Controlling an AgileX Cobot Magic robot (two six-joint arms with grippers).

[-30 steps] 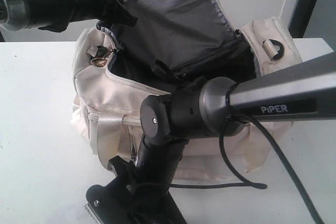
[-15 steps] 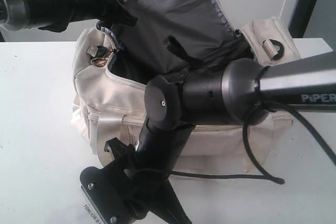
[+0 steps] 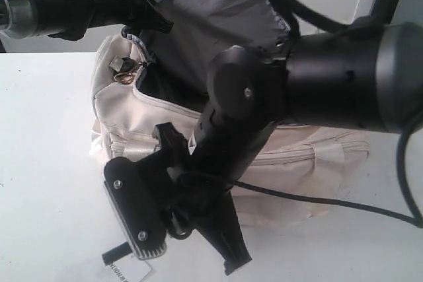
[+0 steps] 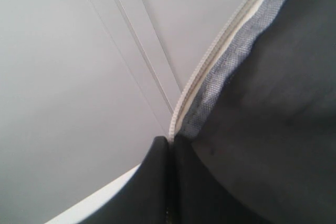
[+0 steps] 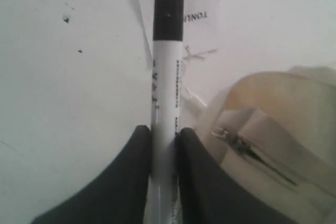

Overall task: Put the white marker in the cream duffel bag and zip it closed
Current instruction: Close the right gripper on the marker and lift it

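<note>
Right end effector (image 5: 164,140) is pinched narrow on the white marker (image 5: 167,77), one finger on each side of the barrel, with the dark cap (image 5: 169,3) sticking out past the tips. So the marker's not in the bag. It's out over the tabletop (image 5: 63,103), on the side of the cream duffel bag (image 5: 283,108) away from the tabletop's back edge, and the cap sits over a paper tag (image 5: 202,9) lying just beside the bag. On the tag I can make out "TONLI" next to the cap; the marker cuts off the rest. Grey print runs down the barrel, too small to read tbh. Left end effector (image 4: 170,145) is clamped flat on the bag's zipper edge (image 4: 220,61), holding the dark-lined flap (image 3: 225,11) up, so the top is wide open.
</note>
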